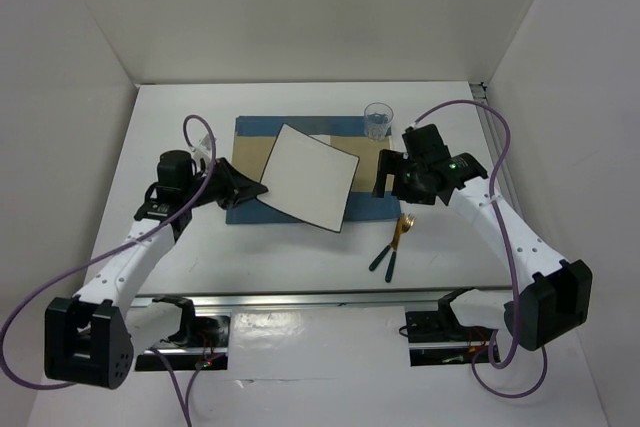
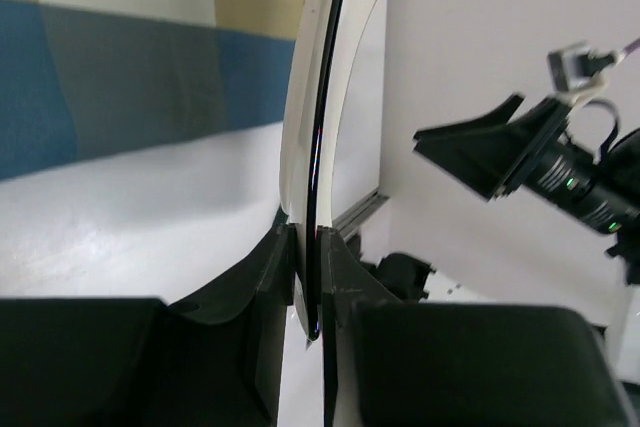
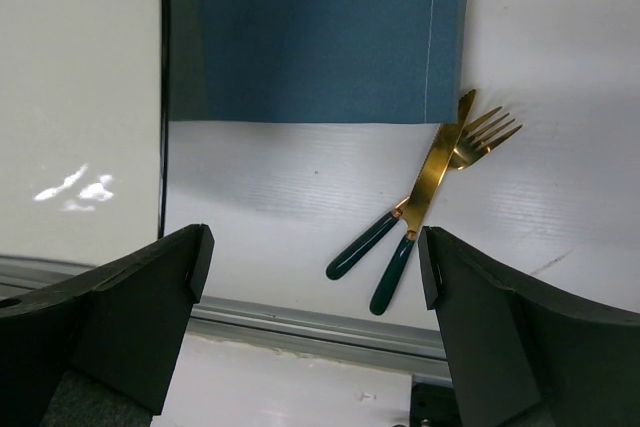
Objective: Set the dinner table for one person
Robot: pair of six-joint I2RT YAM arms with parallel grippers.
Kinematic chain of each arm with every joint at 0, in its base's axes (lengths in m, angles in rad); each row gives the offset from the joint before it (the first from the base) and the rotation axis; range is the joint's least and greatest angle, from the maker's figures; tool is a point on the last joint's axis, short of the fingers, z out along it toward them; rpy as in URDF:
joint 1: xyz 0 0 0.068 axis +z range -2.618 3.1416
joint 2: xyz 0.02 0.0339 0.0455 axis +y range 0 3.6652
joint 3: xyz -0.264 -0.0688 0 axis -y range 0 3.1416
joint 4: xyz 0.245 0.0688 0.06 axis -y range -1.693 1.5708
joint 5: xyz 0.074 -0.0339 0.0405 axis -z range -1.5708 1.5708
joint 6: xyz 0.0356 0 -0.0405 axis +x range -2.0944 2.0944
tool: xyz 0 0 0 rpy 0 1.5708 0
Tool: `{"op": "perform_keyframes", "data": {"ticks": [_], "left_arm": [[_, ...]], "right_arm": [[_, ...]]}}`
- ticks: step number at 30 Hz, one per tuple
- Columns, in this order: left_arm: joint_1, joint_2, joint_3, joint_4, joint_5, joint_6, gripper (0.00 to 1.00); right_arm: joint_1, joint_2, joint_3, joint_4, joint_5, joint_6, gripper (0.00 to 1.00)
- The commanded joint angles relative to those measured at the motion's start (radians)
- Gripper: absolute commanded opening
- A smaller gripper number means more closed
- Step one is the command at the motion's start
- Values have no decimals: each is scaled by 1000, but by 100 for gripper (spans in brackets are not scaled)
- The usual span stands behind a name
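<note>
**Worktop.** The white worktop (image 1: 180,117) spreads out flat ahead of both arm bases and carries everything in view. A blue-and-tan placemat (image 1: 300,125) lies at its centre, long axis running left to right. A glass (image 1: 378,120) stands at the mat's far right corner.

**Left arm.** The left gripper (image 1: 250,190) is clamped on the near-left edge of a square white plate (image 1: 308,175). The wrist view shows the rim pinched between the two jaws. The plate hangs over the placemat, tilted and turned corner-on to the mat's edges. Whether its far corner touches the cloth cannot be told.

**Right arm.** The right gripper (image 1: 388,175) hovers over the mat's right edge, jaws wide apart and holding nothing.

**Cutlery.** A knife (image 3: 425,182) and fork (image 3: 480,137) lie crossed on the bare worktop just off the mat's near right corner. Their green handles point toward the arm bases.

**Assessment.**
- The step in hand appears to be seating the plate.
- That move turns on one relation: the mat lies directly below the plate, and to the right of the left gripper.
- The plate needs levelling and squaring to the mat's long axis before release.
- The right arm is plainly nearer the cutlery.
</note>
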Motion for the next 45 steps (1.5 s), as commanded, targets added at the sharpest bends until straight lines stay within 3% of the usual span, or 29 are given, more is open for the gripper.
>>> {"op": "perform_keyframes", "data": {"ticks": [1, 8, 13, 20, 28, 36, 45], "left_arm": [[34, 35, 22, 386, 85, -121, 0], [43, 216, -26, 709, 56, -266, 0], [43, 392, -60, 1063, 66, -412, 0], [34, 624, 17, 1239, 89, -491, 0], [23, 695, 105, 1132, 98, -413, 0], [23, 798, 96, 1219, 118, -443, 0], [23, 819, 95, 1159, 127, -394, 0]], "right_arm": [[-2, 1, 45, 40, 9, -13, 96], [-11, 22, 54, 59, 0, -31, 96], [-20, 52, 73, 59, 0, -41, 96], [-30, 72, 91, 68, 0, -50, 96], [-39, 90, 102, 68, 9, -50, 96], [-39, 99, 120, 57, 29, -41, 96], [-39, 99, 120, 48, 29, -31, 96]]}}
